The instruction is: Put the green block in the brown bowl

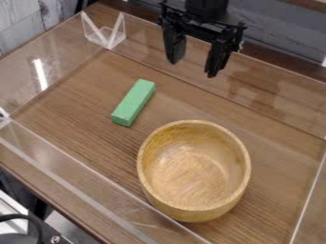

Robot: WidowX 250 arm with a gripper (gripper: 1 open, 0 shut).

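Fingers (212, 59) spread wide, gripping nothing, pointing down at the top centre of the frame, above the wooden table (76, 105). Green block (132, 102) flat on the wood, left of centre, long axis tilted toward the upper right, well apart from the gripper (192, 52). Brown bowl (193, 169) lower right, empty, just beside the block's lower end but not touching. Clear plastic walls (38, 67) around the work area. Step in hand, by the look of it: the reach. Best done by travelling down-left over the block's middle, turning to straddle the narrow width, descending squarely, then closing.
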